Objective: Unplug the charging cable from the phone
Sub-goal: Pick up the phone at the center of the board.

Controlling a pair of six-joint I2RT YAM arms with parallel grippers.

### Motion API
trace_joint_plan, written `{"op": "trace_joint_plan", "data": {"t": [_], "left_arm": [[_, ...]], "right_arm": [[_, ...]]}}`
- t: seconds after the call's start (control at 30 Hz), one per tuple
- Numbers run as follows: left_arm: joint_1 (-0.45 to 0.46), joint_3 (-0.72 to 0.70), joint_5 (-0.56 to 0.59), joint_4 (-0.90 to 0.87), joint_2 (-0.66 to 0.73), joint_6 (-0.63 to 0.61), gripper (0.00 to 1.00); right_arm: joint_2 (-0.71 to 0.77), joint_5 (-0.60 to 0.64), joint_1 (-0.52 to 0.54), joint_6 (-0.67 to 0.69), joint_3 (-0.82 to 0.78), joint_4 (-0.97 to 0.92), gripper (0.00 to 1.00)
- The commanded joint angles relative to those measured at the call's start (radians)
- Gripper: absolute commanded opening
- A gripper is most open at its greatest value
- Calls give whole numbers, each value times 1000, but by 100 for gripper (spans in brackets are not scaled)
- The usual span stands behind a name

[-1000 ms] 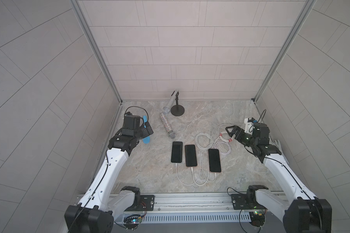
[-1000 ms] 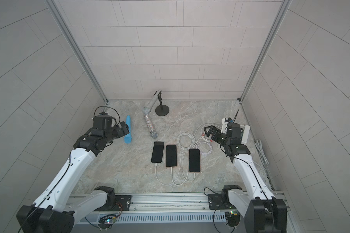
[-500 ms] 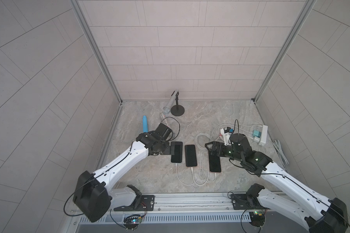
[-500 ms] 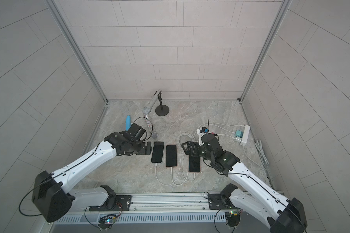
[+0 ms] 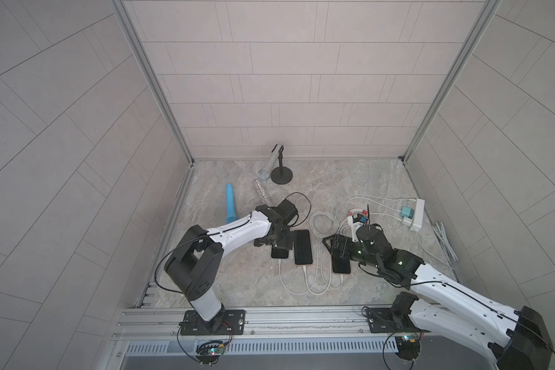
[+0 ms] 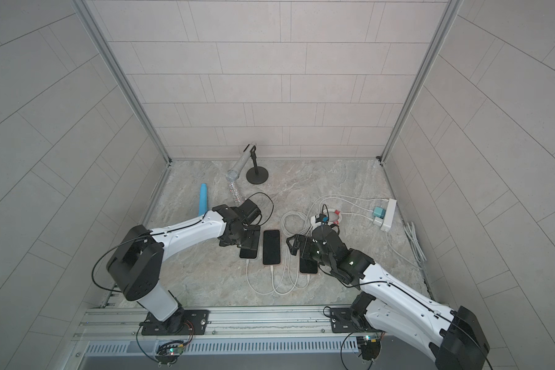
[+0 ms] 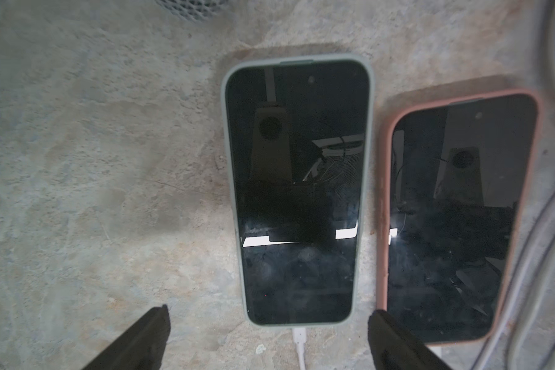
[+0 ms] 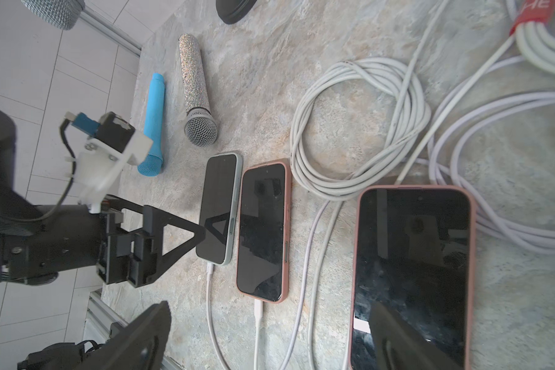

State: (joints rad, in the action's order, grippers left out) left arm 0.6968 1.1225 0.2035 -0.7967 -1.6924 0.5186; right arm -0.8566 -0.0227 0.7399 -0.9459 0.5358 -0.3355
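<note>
Between the spread fingers of the left gripper [image 7: 268, 336] lay the green-cased phone [image 7: 297, 192], charging cable [image 7: 300, 346] plugged in. Right gripper [image 8: 269, 339] hung apart over the pink-cased phone [image 8: 410, 275], nothing held.

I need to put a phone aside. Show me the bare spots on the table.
Bare: the strip between the three phones and the left wall, below the blue microphone; also the far right corner behind the power strip. Crowded: the cable coils right of the phones.
</note>
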Motion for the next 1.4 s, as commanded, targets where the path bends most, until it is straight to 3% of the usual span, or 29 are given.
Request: {"op": "trace_joint_plan", "data": {"t": [0.0, 0.83, 1.37], "left_arm": [[6, 33, 3, 22, -45, 17, 99], [18, 141, 68, 38, -253, -6, 95], [-26, 126, 20, 88, -268, -8, 80]], "right_arm": [[20, 11, 4, -19, -12, 17, 100], [52, 4, 4, -27, -45, 4, 100], [38, -11, 4, -45, -37, 7, 100]]}}
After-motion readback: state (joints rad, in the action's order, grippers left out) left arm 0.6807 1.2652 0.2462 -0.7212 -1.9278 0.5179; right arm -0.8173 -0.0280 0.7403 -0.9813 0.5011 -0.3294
